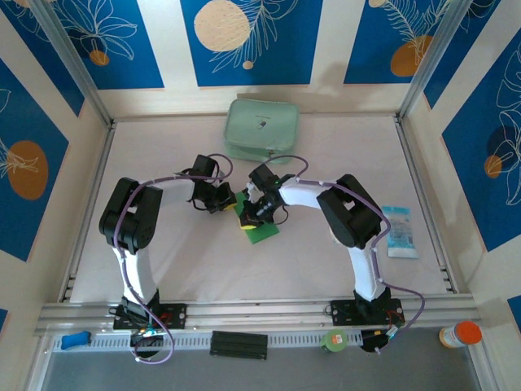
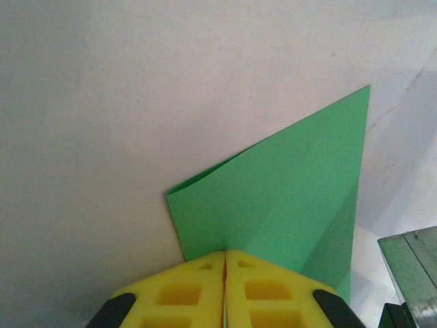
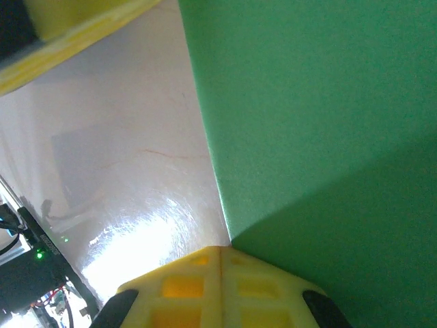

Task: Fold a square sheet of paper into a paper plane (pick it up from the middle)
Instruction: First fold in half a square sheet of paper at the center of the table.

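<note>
Both jaws press on the green paper (image 2: pixel 287 205) amid a pale tabletop (image 1: pixel 163 269) walled by blue-patterned panels (image 1: pixel 81 41).

- The left gripper (image 1: pixel 231 200) and right gripper (image 1: pixel 249 218) meet over the green paper (image 1: pixel 263 231) at the table's (image 1: pixel 163 147) middle.
- A pale mint pouch (image 1: pixel 261 129) lies farther back.
- A small packet (image 1: pixel 400 231) lies right of the right arm (image 1: pixel 350 213).

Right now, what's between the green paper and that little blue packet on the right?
In the top view, the right arm's black elbow crosses between the green paper and the blue packet; otherwise it's bare table but for a small pale thing mostly hidden under that arm.
</note>
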Tool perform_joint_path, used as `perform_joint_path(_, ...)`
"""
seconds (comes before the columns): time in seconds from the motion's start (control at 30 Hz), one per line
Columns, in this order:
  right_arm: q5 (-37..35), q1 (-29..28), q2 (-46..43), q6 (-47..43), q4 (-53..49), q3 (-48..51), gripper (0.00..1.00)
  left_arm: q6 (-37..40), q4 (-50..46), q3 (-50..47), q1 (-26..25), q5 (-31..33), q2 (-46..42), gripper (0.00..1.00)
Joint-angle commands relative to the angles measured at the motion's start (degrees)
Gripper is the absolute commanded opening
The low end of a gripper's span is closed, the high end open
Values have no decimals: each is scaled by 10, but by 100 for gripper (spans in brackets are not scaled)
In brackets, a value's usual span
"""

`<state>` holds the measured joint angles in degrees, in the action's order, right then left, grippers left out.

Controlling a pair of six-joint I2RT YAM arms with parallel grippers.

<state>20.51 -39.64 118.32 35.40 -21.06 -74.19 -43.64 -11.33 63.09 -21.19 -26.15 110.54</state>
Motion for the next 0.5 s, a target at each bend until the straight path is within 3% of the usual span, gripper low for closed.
perform_joint_path(0.0,21,-2,-13,-14,-41,34,0,6,-30,-17,-1,38,18,9)
perform_joint_path(0.47,56,-6,-120,-40,-46,155,0,47,-23,-6,-1,28,24,13)
